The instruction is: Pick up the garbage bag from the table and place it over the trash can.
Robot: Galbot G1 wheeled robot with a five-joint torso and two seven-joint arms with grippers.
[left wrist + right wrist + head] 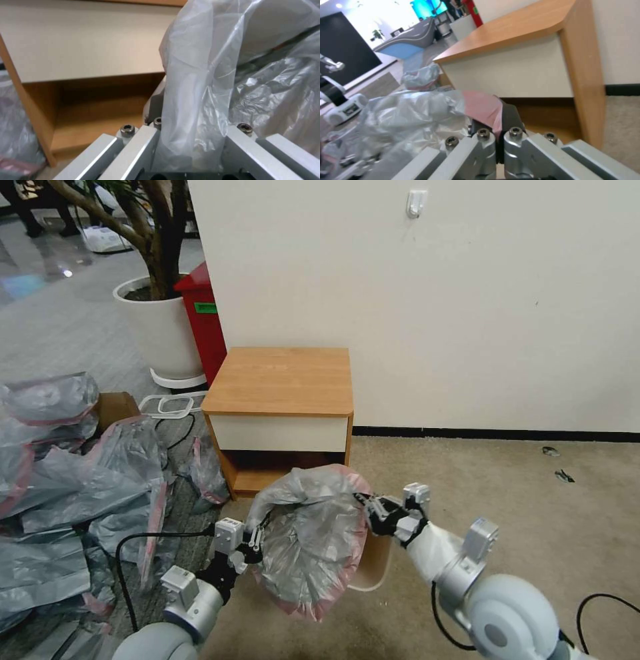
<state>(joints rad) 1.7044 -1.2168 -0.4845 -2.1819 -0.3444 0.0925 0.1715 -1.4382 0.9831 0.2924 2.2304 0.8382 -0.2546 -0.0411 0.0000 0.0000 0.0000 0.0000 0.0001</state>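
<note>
The garbage bag point(310, 540) hangs in the air in front of the nightstand, stretched between both arms so that its mouth stays spread wide enough to go over a rim. The left end effector point(252, 543) pinches the bag's left edge, with a fold of grey film caught between its fingers in the left wrist view. The right end effector point(375, 508) is pressed together on the pink-red band at the right edge, which the right wrist view shows clamped in its fingers. The trash can point(373, 567) stands on the carpet just beneath and behind the bag, mostly covered by it, so the opened bag seems to be held over the bin for lowering. The tabletop point(283, 380) beyond is bare, and the heap of bags point(73, 493) lies on the floor to the left.
</note>
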